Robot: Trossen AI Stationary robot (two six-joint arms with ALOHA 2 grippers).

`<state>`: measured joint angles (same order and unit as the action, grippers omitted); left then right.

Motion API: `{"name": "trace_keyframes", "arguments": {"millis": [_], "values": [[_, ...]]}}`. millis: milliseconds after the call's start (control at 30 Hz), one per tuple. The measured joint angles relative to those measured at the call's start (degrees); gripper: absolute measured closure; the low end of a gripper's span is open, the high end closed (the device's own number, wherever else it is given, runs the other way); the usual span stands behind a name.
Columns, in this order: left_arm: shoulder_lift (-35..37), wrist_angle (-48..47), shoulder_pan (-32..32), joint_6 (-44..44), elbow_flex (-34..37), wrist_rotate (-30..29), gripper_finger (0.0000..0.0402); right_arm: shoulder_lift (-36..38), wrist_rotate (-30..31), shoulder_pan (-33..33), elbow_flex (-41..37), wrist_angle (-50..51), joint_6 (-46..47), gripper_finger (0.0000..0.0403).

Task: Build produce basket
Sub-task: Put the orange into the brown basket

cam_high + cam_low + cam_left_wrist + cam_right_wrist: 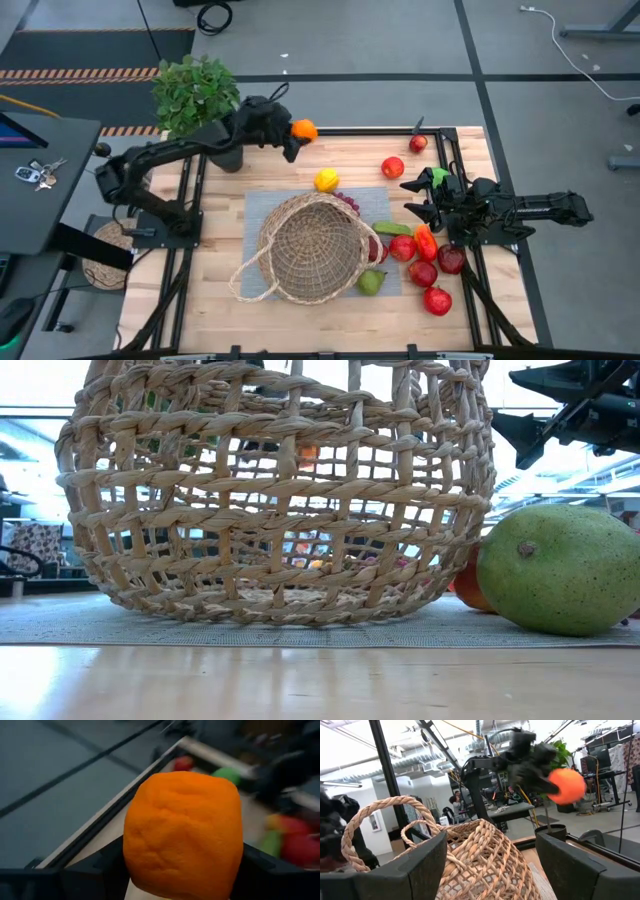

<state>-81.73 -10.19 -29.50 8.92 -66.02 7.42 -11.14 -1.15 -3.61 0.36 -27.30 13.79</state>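
Observation:
My left gripper (296, 134) is shut on an orange (305, 129) above the table's far edge, near the potted plant. The wicker basket (314, 247) stands upright on a grey mat (256, 208), its handle (246, 277) toward the near left. My right gripper (408, 198) is open and empty, to the right of the basket, and faces it (485, 860). A lemon (326, 180), purple grapes (349, 203), red apples (392, 167), a green apple (438, 176), peppers (425, 242) and a green mango (371, 282) lie around the basket. My left gripper pinches the orange (182, 835) between its two fingers (85, 875), one on each side of the fruit. The orange is lifted clear of the table (567, 785).
A leafy potted plant (195, 92) stands at the far left corner, close to my left arm. Several red fruits (437, 300) lie at the near right, below my right arm. Dark frame rails (470, 230) run along the table's sides. Keys (36, 173) lie on a side desk.

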Motion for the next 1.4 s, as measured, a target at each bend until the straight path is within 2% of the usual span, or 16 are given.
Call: {"name": "trace_keyframes", "arguments": {"millis": [333, 533, 800, 1400], "values": [[2.86, 12.85, 13.37, -0.05, -0.02, 0.59, 0.0145, 0.00, 0.00, 0.01, 0.00, -0.01, 0.01, 0.0095], [2.84, 16.58, 17.60, 2.45, 0.00, 0.37, 0.0144, 0.00, 0.00, 0.01, 0.00, 0.01, -0.01, 0.0095], [2.80, 26.18, 21.70, 0.45, -0.02, 0.35, 0.0144, 0.02, 0.00, 0.00, -0.02, -0.01, 0.01, 0.0095], [2.78, 26.74, 31.65, -48.42, -0.02, 0.35, 0.0143, 0.00, 0.00, 0.01, 0.00, 0.00, 0.00, 0.0095]]}}
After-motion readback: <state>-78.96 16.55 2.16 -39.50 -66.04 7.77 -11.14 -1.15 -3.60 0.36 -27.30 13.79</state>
